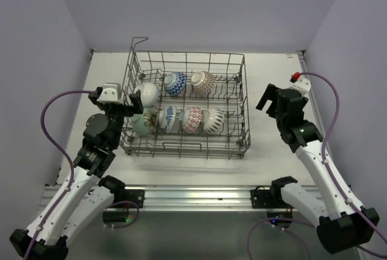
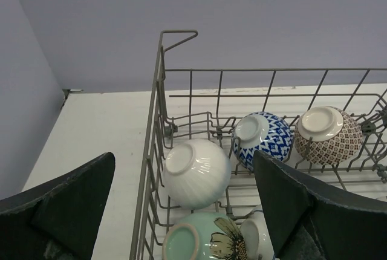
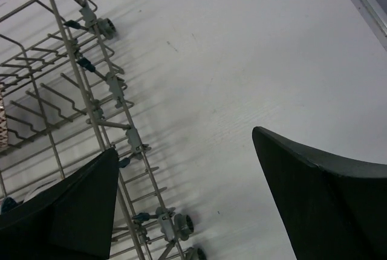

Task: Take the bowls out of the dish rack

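The grey wire dish rack [image 1: 184, 149] stands mid-table and holds several bowls on their sides. The back row has a plain white bowl [image 1: 147, 94], a blue-patterned bowl [image 1: 175, 83] and a brown-patterned bowl [image 1: 203, 83]. The front row has a pale green bowl [image 1: 141, 122], a blue-and-white bowl [image 1: 166, 119], a red-patterned bowl [image 1: 192, 119] and a white bowl [image 1: 213, 120]. My left gripper [image 1: 135, 106] is open over the rack's left edge, above the white bowl [image 2: 196, 172] and the green bowl [image 2: 199, 239]. My right gripper [image 1: 268, 101] is open and empty, just right of the rack.
A raised wire loop [image 2: 180, 35] stands at the rack's far left corner. The right wrist view shows the rack's right wall [image 3: 91, 109] with small wheels and the bare white table [image 3: 230, 60] beside it. Grey walls enclose the table on three sides.
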`<state>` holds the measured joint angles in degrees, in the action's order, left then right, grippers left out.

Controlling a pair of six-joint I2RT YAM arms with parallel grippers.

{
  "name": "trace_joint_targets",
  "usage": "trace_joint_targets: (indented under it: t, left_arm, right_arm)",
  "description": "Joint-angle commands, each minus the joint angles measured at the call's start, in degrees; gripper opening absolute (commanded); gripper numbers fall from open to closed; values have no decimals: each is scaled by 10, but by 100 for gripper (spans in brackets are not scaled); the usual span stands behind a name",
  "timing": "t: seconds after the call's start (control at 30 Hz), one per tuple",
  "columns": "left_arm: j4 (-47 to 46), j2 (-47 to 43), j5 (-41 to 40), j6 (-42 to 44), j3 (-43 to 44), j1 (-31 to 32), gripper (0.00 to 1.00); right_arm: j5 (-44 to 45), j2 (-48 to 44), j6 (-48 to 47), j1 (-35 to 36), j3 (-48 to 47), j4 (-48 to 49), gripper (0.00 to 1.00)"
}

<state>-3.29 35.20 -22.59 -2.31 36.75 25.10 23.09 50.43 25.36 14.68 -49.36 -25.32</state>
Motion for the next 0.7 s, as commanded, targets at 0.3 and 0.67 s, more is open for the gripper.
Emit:
trace_joint_targets:
  t: [0.3, 0.67]
  left_arm:
    - [-7, 7, -23, -1, 19, 4, 100]
    - [-2, 15, -1, -4, 23, 4, 100]
  right_arm:
    - [-15, -31, -22, 2, 12, 33, 99]
    - [-257, 38, -30, 3, -91, 97, 99]
